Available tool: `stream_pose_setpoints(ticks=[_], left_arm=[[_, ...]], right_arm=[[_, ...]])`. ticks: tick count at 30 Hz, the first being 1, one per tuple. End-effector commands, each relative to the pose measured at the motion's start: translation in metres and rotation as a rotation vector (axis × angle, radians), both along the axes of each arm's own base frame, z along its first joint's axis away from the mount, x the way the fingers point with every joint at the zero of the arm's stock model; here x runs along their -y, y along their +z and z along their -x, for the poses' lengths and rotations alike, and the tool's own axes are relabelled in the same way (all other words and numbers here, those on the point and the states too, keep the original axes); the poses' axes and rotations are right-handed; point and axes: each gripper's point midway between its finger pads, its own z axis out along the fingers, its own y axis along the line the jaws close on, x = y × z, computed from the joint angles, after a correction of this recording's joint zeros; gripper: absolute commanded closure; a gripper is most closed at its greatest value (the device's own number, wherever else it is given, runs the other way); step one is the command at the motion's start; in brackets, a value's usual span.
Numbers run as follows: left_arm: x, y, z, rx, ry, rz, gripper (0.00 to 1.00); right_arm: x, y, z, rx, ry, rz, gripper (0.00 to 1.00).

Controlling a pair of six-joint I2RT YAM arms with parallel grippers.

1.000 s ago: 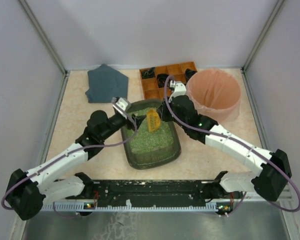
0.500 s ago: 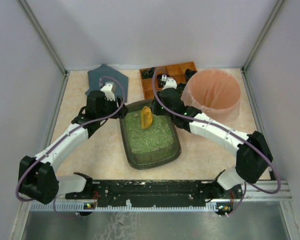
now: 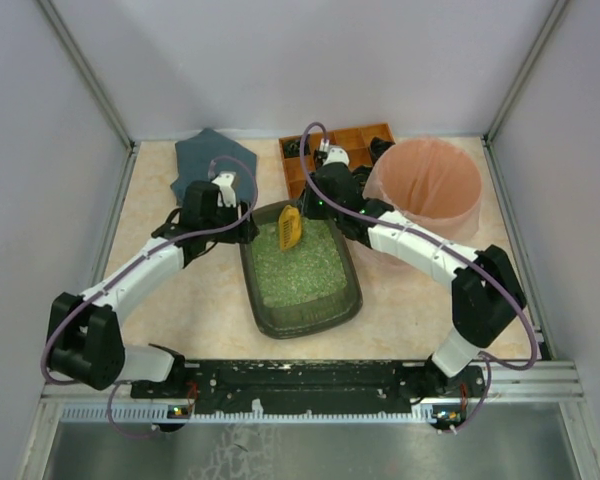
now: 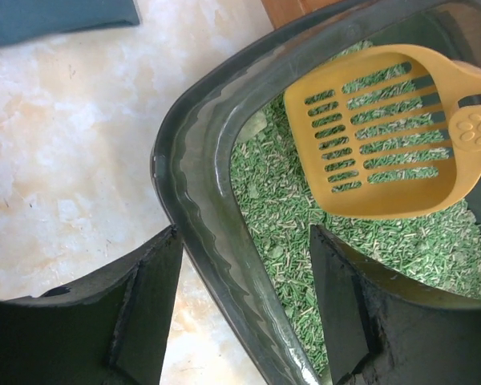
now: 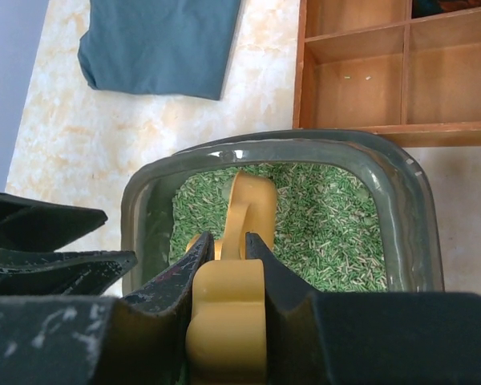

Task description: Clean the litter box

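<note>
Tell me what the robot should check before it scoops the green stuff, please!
1. Right gripper shut on the yellow scoop handle: ok.
2. Left gripper straddling the litter box wall, one finger each side: ok.
3. Left jaws clamped on that wall: not ok, gaps show on both sides.
4. Scoop blade over the litter: ok.
5. Blade touching the litter: cannot tell.
6. Pink bin open, nothing covering it: ok.
</note>
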Motion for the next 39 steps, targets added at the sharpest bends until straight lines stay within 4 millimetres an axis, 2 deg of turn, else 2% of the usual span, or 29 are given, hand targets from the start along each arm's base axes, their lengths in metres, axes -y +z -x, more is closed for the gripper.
stream_pose_setpoints(ticks=[1,5,6,10,13,16,21,30,39], left_arm=[[0.003,-0.003,0.000,-0.028,-0.044,-0.017,0.28],[0.009,-0.007,0.002,-0.060,-0.084,-0.021,0.24],[0.009,-0.008,0.002,-0.067,-0.085,-0.022,0.23],[0.011,-0.012,0.002,-0.080,-0.095,-0.024,0.23],[0.015,-0.014,0.004,-0.089,-0.131,-0.017,0.26],[0.024,-0.017,0.007,-0.111,-0.187,0.004,0.33],[0.026,-0.029,0.010,-0.172,-0.206,-0.007,0.39],[0.028,-0.034,0.012,-0.192,-0.221,-0.006,0.43],[0.030,-0.035,0.012,-0.200,-0.228,-0.001,0.44]], right_arm=[[-0.010,0.024,-0.017,0.060,0.011,-0.045,1.00],[-0.009,0.023,-0.023,0.069,0.009,-0.039,1.00],[-0.010,0.009,-0.027,0.048,0.007,-0.022,1.00],[-0.011,0.002,-0.032,0.042,0.012,-0.020,1.00],[-0.011,-0.004,-0.035,0.037,0.013,-0.014,1.00],[-0.013,-0.010,-0.037,0.033,0.022,-0.012,1.00],[-0.019,-0.019,-0.038,0.036,0.054,-0.020,1.00],[-0.047,-0.026,-0.021,0.035,0.240,-0.089,1.00],[-0.052,-0.048,-0.002,-0.027,0.323,-0.097,1.00]])
